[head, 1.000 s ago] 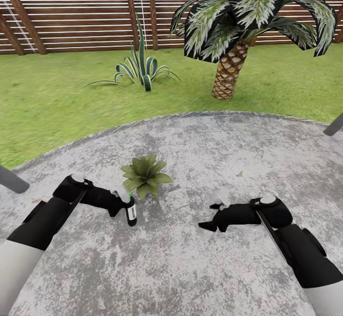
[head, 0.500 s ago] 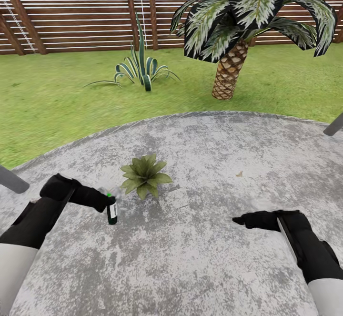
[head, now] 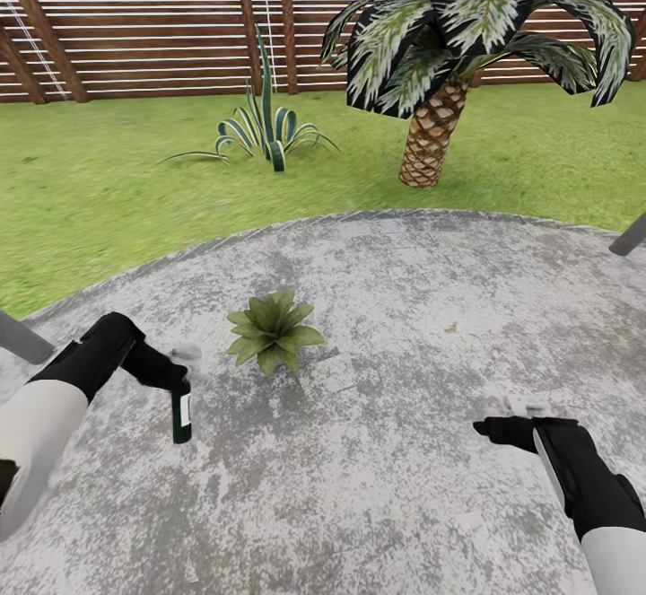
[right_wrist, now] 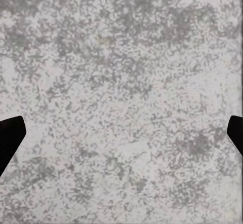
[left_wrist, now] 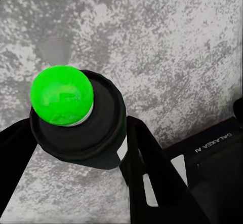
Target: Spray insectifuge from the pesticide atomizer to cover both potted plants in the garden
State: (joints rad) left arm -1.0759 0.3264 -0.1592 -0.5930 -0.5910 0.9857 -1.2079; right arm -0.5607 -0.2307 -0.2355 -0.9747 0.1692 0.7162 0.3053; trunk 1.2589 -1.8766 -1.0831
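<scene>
Left arm holds atomizer beside one rosette on the patio; spray step in hand.
Garden: lawn [head: 108,200], grey paved patio [head: 377,487], slatted fence [head: 135,30], palm [head: 440,128], striped agave [head: 265,133] at back. One potted plant [head: 272,329] sits low on the patio, mid-frame. Left gripper [head: 172,371] is clamped on the pesticide atomizer [head: 182,411], which hangs upright, label showing, just left of the plant and not touching it; left wrist view looks down on its green cap [left_wrist: 62,95] between the fingers. Right gripper [head: 495,427] hangs free over bare paving, fingers spread wide, nothing held. To do it well, I'd judge: bring the nozzle over the rosette, aim at the leaves, sweep across the whole spread, keep the grip firm.
</scene>
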